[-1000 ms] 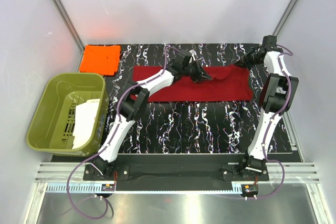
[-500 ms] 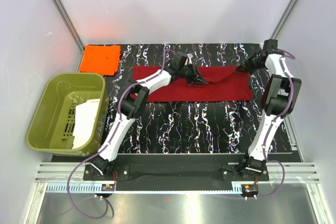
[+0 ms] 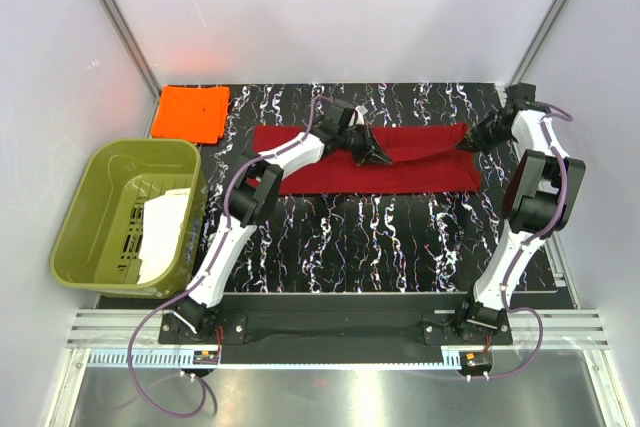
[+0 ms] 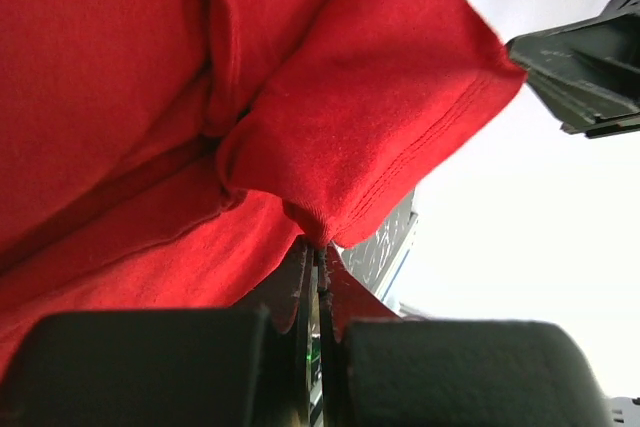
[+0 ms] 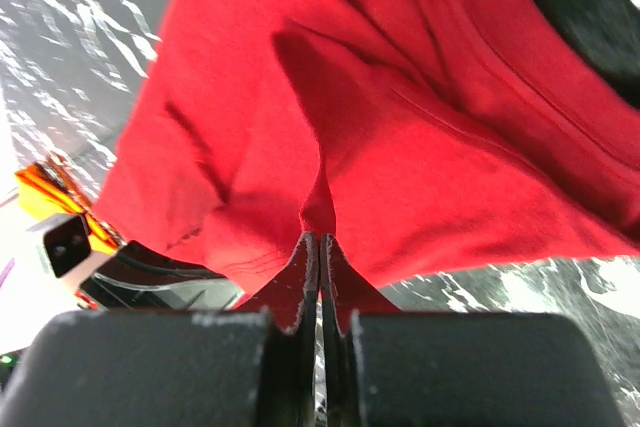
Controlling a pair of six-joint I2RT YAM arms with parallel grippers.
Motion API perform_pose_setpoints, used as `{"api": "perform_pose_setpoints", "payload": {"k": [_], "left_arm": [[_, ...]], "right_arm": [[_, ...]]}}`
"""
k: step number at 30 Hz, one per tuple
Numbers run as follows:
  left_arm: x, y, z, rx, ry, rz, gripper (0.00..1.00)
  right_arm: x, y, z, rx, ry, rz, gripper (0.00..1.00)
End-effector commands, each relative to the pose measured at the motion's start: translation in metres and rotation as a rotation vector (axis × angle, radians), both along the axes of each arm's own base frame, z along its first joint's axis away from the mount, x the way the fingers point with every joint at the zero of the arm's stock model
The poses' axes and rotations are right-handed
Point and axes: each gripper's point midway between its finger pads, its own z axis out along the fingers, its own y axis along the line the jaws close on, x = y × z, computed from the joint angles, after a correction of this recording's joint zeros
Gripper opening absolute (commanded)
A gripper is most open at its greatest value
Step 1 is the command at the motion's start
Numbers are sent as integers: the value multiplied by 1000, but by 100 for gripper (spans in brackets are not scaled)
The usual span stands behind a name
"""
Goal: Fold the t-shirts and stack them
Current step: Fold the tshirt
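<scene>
The dark crimson t-shirt [image 3: 370,159] lies as a long folded band across the far part of the black marbled mat. My left gripper [image 3: 385,154] is shut on a fold of it near the middle; the left wrist view shows the cloth [image 4: 330,117] pinched at the fingertips [image 4: 318,247]. My right gripper [image 3: 466,143] is shut on the shirt's far right corner; the right wrist view shows red cloth [image 5: 400,137] clamped at its tips [image 5: 320,239]. The orange t-shirt [image 3: 190,112] lies folded flat at the far left corner.
An olive-green tub [image 3: 130,212] holding white paper stands off the mat's left side. The mat [image 3: 380,247] ends near white walls at back and right, with slanted metal posts in the back corners.
My right gripper has pulled the shirt's right corner rightward and nearer, stretching the top fold flat. My left gripper has shifted a little with the cloth.
</scene>
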Motion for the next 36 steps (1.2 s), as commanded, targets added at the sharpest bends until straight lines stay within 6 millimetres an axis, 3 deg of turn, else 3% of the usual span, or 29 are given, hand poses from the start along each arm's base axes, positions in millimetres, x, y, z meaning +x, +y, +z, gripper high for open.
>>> {"api": "perform_pose_setpoints", "payload": {"k": [1,8,18,21,24,25,28,29,31,33,35,36], "left_arm": [[-12,2,34,-53,-29,-56,0],[-35,14,22,-13,22,-104,0],[-50,19,13,10,63,-151,1],[-51,23,15,16,50,-167,12],[-45,36,22,53,-15,-165,31],[-38,43,34,61,-84,-165,37],[-21,58,41,114,-179,-134,42],[-13,60,45,116,-210,-117,41],[-3,59,42,101,-228,-101,40],[5,51,47,61,-238,-101,24],[5,42,38,35,-223,-111,10],[1,36,33,28,-211,-115,9]], "right_arm": [[-16,-2,14,-38,-15,10,0],[-38,-1,3,-57,17,17,0],[-62,-7,-18,-114,104,22,0],[-68,-12,-23,-145,130,15,1],[-73,-17,-26,-174,164,11,14],[-75,-18,-25,-183,169,11,15],[-72,-25,-18,-220,165,15,28],[-68,-26,-12,-226,145,15,35],[-62,-25,-6,-221,118,22,39],[-54,-24,3,-210,84,23,40],[-48,-23,10,-207,59,18,40],[-46,-24,13,-205,47,15,40]]}}
